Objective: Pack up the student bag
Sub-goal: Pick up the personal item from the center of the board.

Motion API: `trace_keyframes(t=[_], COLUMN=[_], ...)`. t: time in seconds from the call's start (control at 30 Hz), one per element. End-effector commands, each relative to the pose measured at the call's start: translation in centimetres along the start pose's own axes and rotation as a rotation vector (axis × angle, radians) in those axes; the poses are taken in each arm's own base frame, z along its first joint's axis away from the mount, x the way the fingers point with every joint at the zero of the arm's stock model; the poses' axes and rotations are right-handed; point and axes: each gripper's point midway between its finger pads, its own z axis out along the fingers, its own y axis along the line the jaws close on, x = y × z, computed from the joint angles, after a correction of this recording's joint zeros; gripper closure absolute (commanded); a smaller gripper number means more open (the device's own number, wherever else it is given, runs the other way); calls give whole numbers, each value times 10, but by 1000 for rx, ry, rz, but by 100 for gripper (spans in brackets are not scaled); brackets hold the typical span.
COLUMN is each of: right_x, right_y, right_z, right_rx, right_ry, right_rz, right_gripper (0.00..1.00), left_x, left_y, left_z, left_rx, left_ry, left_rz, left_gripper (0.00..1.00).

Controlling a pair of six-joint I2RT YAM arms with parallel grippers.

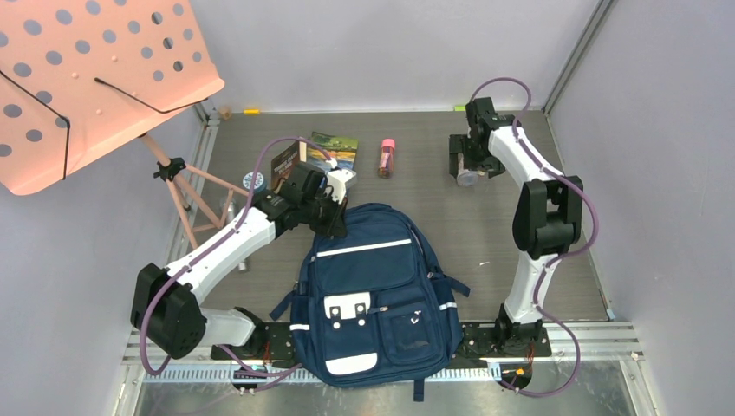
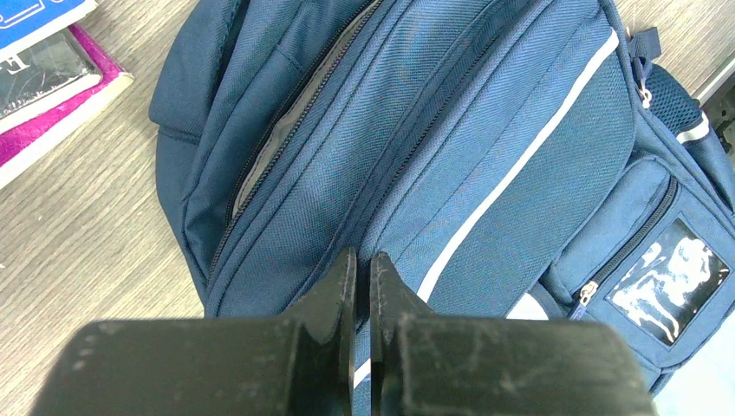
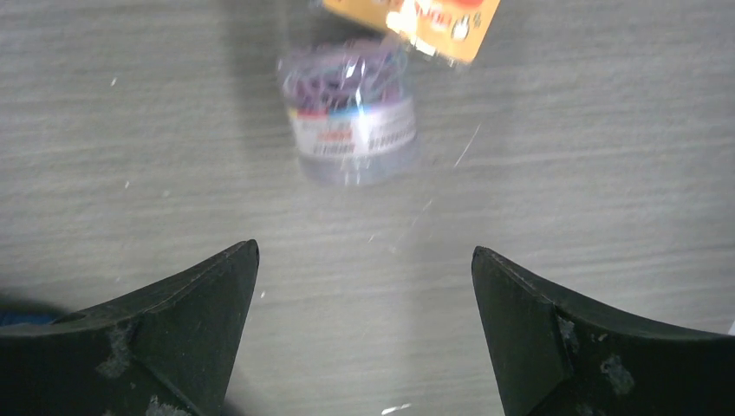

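— Left side?
— My left gripper (image 2: 364, 260) is pinched closed, student bag (image 2: 485, 130) directly under its tips.
— Right?
— My right gripper (image 3: 364, 256) gapes wide; paper-clip tub (image 3: 351, 121) ahead on grey wood-grain table (image 3: 589, 191) (pale walls (image 1: 390, 43) around).

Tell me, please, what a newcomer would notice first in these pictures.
The navy student bag lies at the near middle of the table, with the shut left end effector at its top edge. The right end effector hangs open over a clear tub of coloured paper clips at the far right.
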Motion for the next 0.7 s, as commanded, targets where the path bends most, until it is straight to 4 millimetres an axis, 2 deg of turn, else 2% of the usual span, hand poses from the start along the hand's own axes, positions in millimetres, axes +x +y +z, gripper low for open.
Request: trace_keyframes(t=[0.0, 0.23, 0.4, 0.47, 0.53, 0.57, 0.6, 0.63, 0.67], right_x=[-32, -42, -35, -32, -29, -29, -29, -29, -31], right_y=[-8, 8, 15, 17, 17, 17, 16, 22, 25], right_z=[10, 43, 57, 60, 60, 59, 56, 54, 46], right_rx=[-6, -89, -119, -128, -130, -129, -129, -160, -181], right_ry=[-30, 38, 86, 100, 113, 115, 114, 112, 105], right_rz=[-135, -194, -187, -186, -187, -186, -186, -183, -175], right_gripper=[1, 5, 7, 12, 25, 38, 44, 58, 63], left_x=[-16, -16, -16, -17, -19, -19, -20, -21, -22], left_y=[-7, -9, -8, -8, -8, -8, -9, -9, -11], left_z=[-11, -10, -11, -12, -14, -15, -17, -18, -20], left_rx=[17, 28, 21, 21, 18, 16, 16, 16, 23], left_ry=[-40, -38, -41, -45, -54, -61, -68, -77, -86], left_rz=[11, 7, 11, 15, 20, 24, 28, 33, 39], left_gripper=[100, 100, 100, 100, 100, 100, 100, 100, 100])
